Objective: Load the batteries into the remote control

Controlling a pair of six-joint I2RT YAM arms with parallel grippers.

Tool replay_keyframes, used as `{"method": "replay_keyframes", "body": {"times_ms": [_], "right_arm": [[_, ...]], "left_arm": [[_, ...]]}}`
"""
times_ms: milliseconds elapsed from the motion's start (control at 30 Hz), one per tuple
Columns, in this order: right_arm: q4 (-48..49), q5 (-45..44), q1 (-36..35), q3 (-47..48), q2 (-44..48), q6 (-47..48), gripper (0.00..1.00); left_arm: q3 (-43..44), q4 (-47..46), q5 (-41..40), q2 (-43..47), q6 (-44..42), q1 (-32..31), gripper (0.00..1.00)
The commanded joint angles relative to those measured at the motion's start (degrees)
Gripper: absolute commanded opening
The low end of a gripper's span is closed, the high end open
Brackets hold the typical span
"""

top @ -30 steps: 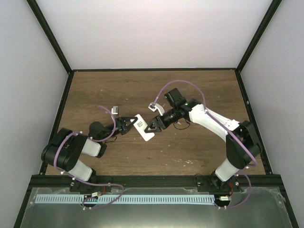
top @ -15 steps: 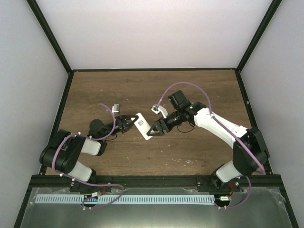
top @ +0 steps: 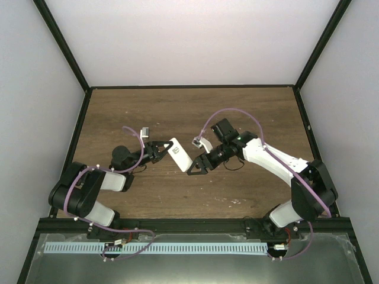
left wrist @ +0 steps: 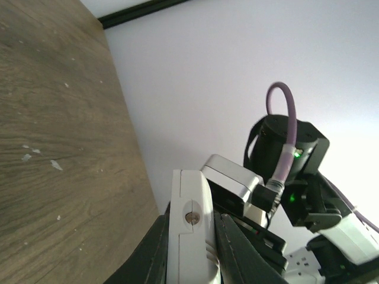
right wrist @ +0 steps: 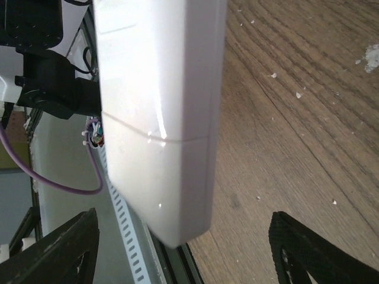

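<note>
Starting on the left: clamping the remote control (top: 178, 155) in the left gripper (top: 164, 149), out over the middle of the wooden table (top: 249, 112), and angling its free end down toward the near edge and across at the other arm. Looking at it edge-on from the left wrist cam, squeezing the thin white body between both dark fingers (left wrist: 234, 251), pressing right up against each broad side and leaving no gap. Over on the right: hovering the right gripper (top: 194, 166) just beside that free end with the jaws spread wide, not gripping anything. Checking the right wrist cam, framing the remote's rounded end between the two black fingertips (right wrist: 62, 248), keeping well apart from it on both sides and not touching the plastic at all. Also catching a seam (right wrist: 157, 137) running straight across the plain white face there, plus a few pale specks (right wrist: 372, 56) sitting on the wood grain behind it. Spotting a purple cable (left wrist: 283, 127) looping off the right arm's wrist in the background of the left wrist view too.
</note>
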State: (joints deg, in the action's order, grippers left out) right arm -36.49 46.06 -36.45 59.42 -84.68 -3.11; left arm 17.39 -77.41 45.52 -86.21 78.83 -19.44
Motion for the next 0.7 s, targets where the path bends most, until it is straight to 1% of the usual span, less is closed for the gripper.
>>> {"method": "replay_keyframes", "body": {"times_ms": [0,100,233,400,667], "right_arm": [[2.66,2.58,0.23,3.30,-1.20,-1.17,0.72],[3.00,3.79,0.29,4.76,-2.12,-1.27,0.71],[3.29,5.50,0.27,6.08,-2.97,-1.24,0.69],[3.53,7.07,0.16,7.09,-4.09,-2.09,0.58],[6.32,8.79,-1.25,7.26,-5.43,-4.13,0.45]], "left_arm": [[2.77,-4.07,6.00,0.09,-0.30,-0.20,0.00],[3.23,-6.33,9.17,-0.88,0.81,-0.24,0.00],[2.94,-9.41,10.54,-1.88,2.14,-0.25,0.00],[2.05,-11.17,9.68,-2.21,2.37,-0.41,0.00],[3.42,-14.41,8.83,-4.93,3.78,-1.02,0.00]]}}
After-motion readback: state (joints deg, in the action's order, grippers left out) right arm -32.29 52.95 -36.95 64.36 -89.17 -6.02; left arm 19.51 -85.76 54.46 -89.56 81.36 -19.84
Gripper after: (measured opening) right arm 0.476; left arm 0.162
